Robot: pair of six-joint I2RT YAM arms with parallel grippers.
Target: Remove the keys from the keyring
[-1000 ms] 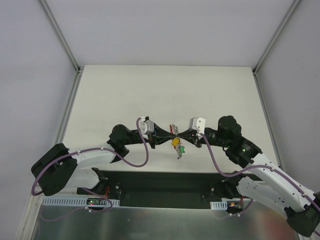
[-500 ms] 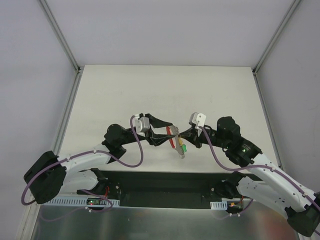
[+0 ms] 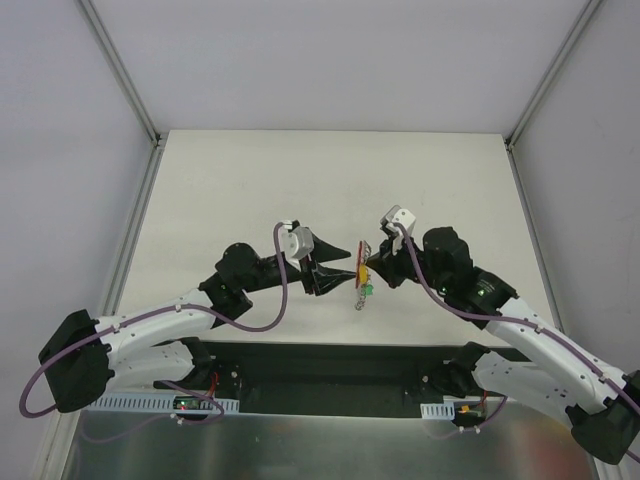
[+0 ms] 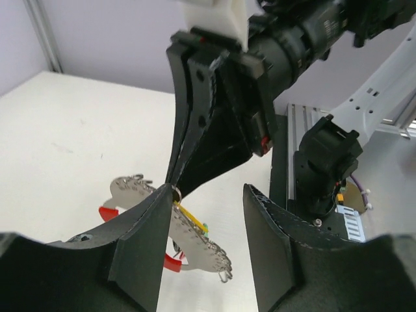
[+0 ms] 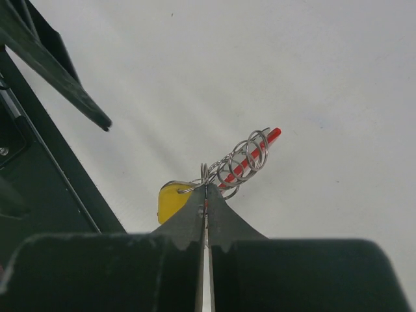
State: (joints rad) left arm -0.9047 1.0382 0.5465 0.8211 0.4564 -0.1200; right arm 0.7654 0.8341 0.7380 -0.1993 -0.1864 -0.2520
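Note:
My right gripper (image 3: 362, 260) is shut on the keyring (image 5: 250, 153), a chain of several thin silvery wire rings, pinched at its fingertips (image 5: 206, 190). The keys (image 3: 361, 280) hang from it: a yellow head (image 5: 170, 198), a red one (image 5: 272, 136) and a bit of green (image 3: 367, 290). My left gripper (image 3: 347, 265) is open, with its fingertips at the left side of the bunch. In the left wrist view the gripper (image 4: 207, 195) is empty. A silvery key (image 4: 198, 244) and red covers (image 4: 107, 212) lie by its left finger (image 4: 140, 247).
The white table (image 3: 250, 190) spreads behind and beside the grippers, with metal frame rails along its left (image 3: 135, 215) and right (image 3: 535, 230) edges. The black base plate (image 3: 330, 365) and arm mounts are at the near edge.
My left gripper has opened and now stands beside the bunch. The right gripper still holds the ring and has turned clearly, so the keys hang below it.

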